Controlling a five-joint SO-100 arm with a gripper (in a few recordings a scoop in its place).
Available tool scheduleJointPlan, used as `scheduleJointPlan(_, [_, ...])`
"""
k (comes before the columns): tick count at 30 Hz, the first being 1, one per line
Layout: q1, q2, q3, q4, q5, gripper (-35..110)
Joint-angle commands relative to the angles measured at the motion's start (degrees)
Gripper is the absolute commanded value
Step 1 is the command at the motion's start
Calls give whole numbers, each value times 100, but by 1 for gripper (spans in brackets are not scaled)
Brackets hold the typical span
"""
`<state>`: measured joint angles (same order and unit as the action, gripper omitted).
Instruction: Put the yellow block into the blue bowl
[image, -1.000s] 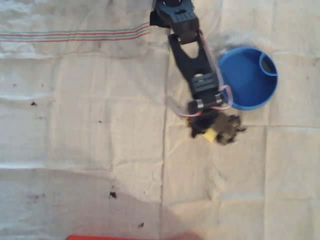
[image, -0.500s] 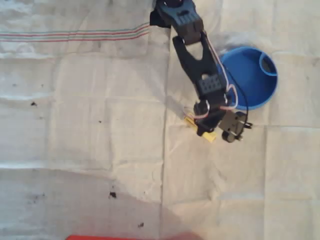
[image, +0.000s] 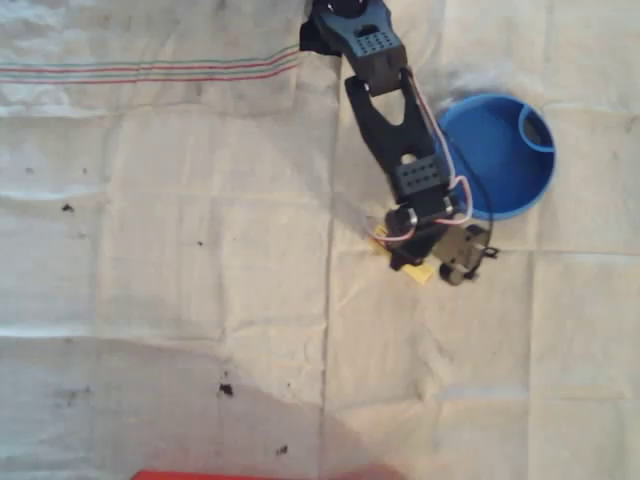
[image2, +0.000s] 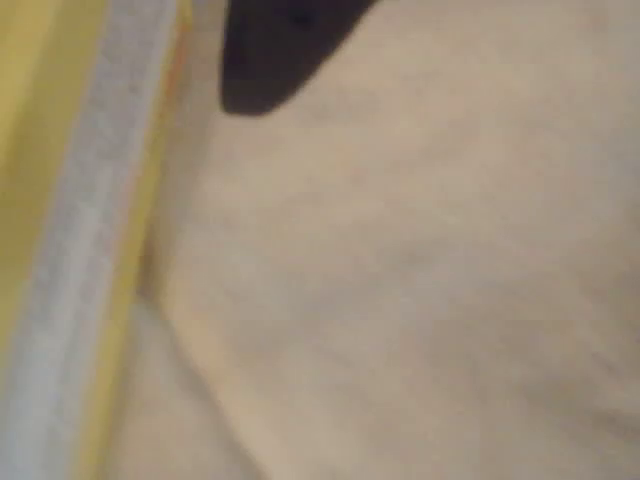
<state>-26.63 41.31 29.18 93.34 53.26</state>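
Overhead, the fingers are hidden beneath the gripper (image: 420, 255), so their state is unclear; the block (image: 417, 271) peeks out underneath, near the bowl (image: 497, 155). In the wrist view, a blurred block (image2: 40, 200) lies on cloth (image2: 400, 280).

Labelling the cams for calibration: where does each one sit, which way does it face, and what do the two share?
Overhead view: fixed above the table, facing straight down on the cloth; shows the black arm reaching from the top edge, the claw over the block, and the bowl to its right.
Wrist view: rides on the arm, close above the cloth, blurred; one dark claw finger at the top.
Shared: the block and the cloth.
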Motion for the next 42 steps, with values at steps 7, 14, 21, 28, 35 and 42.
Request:
scheduleJointPlan(7, [114,202,-431,-290,9,21])
scheduleJointPlan(14, [114,-352,-501,-237,9,21])
scheduleJointPlan(21, [114,-396,-510,-316,0,12])
scheduleJointPlan(28, [114,-343,-519,-237,-536,2])
scheduleJointPlan(35, [53,791,-457,18,-949,0])
scheduleJointPlan(42, [-413,1564,-510,861,-1063,0])
